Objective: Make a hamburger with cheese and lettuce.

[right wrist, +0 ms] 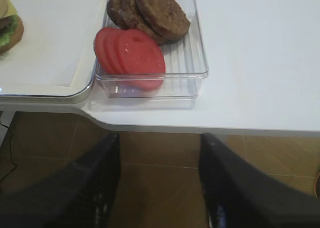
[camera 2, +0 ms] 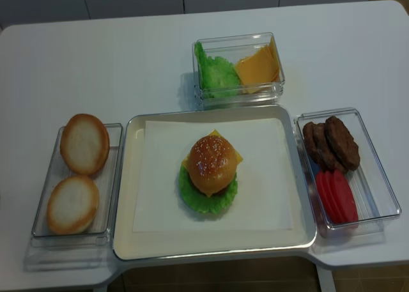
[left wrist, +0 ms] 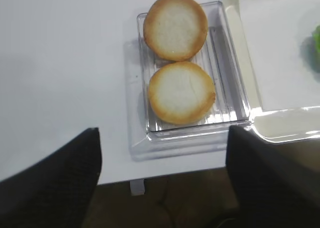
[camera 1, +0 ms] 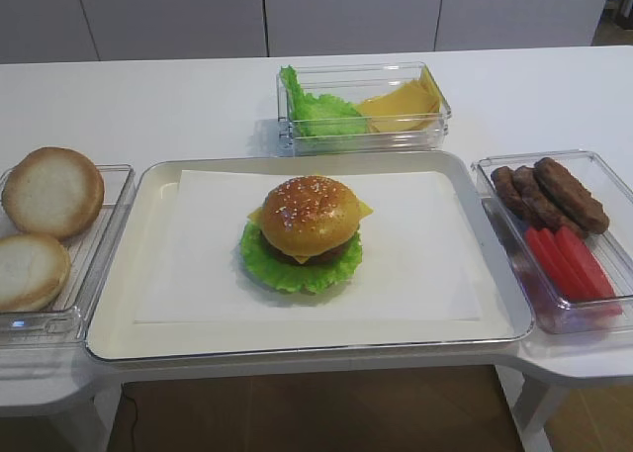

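The hamburger (camera 1: pixel 307 229) stands in the middle of the paper-lined tray (camera 1: pixel 158 274): sesame bun top over the yellow cheese (camera 1: pixel 364 210), a brown patty and the ruffled green lettuce (camera 1: pixel 297 269). It also shows in the second high view (camera 2: pixel 211 167), and its edge shows in the right wrist view (right wrist: pixel 7 23). My left gripper (left wrist: pixel 164 130) is open and empty, above the table's front edge near the bun box. My right gripper (right wrist: pixel 160 138) is open and empty, above the front edge near the tomato box. Neither gripper shows in the high views.
A clear box (camera 1: pixel 99 264) on the left holds two pale bun halves (left wrist: pixel 175 27). A box at the back (camera 1: pixel 435 131) holds loose green leaves and orange-yellow slices. A box on the right (camera 1: pixel 593 314) holds brown patties (right wrist: pixel 162 13) and tomato slices (right wrist: pixel 132 53).
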